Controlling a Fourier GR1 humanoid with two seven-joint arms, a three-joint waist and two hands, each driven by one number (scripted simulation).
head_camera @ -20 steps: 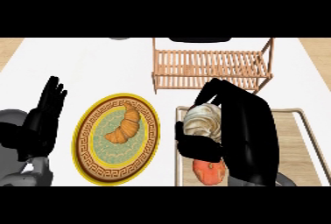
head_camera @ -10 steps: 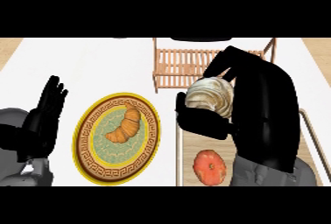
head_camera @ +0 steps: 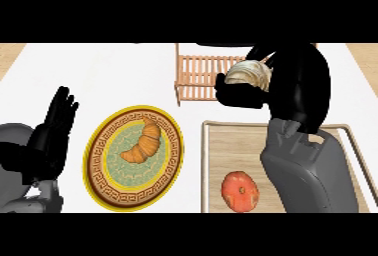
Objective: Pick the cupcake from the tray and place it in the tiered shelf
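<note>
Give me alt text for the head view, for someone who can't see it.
The robot's right hand holds a cupcake over the wooden tiered shelf. Below lie a wooden tray with a tomato and a plate with a croissant; the left hand rests open at the left edge.

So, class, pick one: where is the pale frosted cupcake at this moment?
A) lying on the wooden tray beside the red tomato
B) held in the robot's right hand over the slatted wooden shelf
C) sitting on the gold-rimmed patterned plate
B: the black right hand curls round the pale frosted cupcake above the slatted wooden shelf; the wooden tray holds only the red tomato.
</note>
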